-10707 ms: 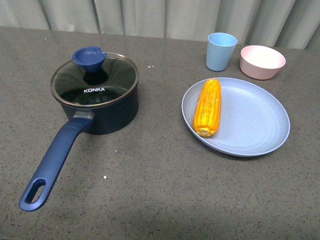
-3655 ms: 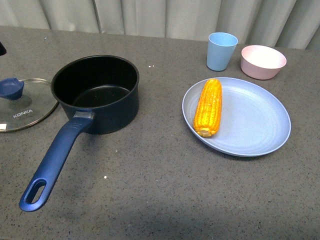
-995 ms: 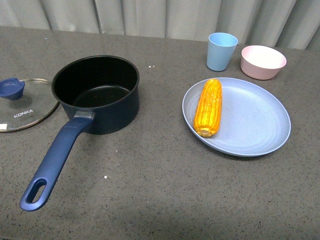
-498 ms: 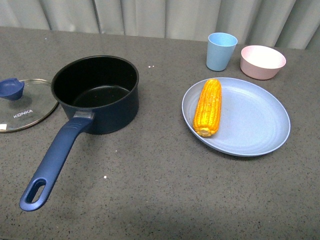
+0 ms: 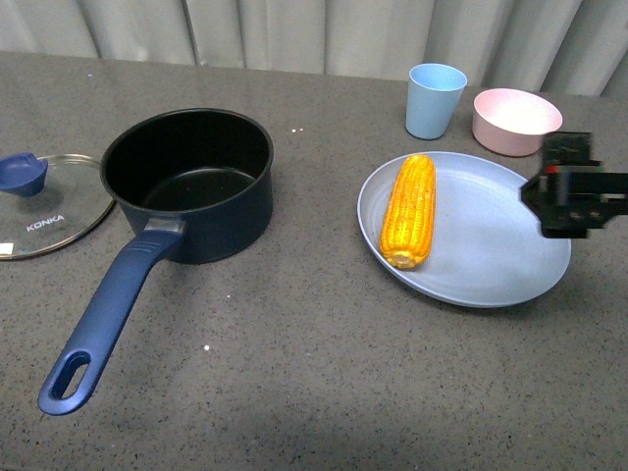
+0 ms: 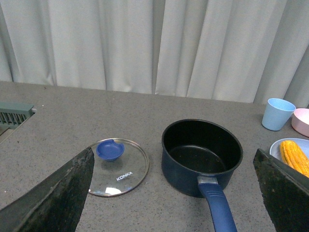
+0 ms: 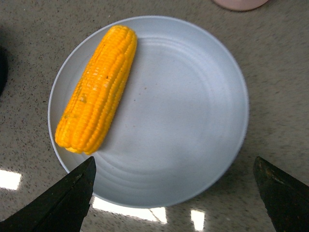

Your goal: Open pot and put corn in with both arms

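Note:
The dark blue pot (image 5: 186, 182) stands open on the left of the table, its long handle (image 5: 103, 314) pointing toward me. Its glass lid (image 5: 49, 206) lies flat on the table just left of the pot. The corn (image 5: 409, 211) lies on the left side of a pale blue plate (image 5: 481, 245). My right gripper (image 5: 564, 201) hovers open above the plate's right edge; in its wrist view the corn (image 7: 96, 89) lies apart from the open right gripper (image 7: 174, 164). My left gripper (image 6: 173, 159) is open, held back from the pot (image 6: 202, 154) and lid (image 6: 118, 162), and is out of the front view.
A light blue cup (image 5: 434, 98) and a small pink bowl (image 5: 515, 120) stand behind the plate. Grey curtains close off the back of the table. A grey grille (image 6: 14, 113) sits at the table's far left edge.
The lid, on the pot in the oldest frame, now lies to its left. My right gripper has come into the front view from the right, over the plate's edge.

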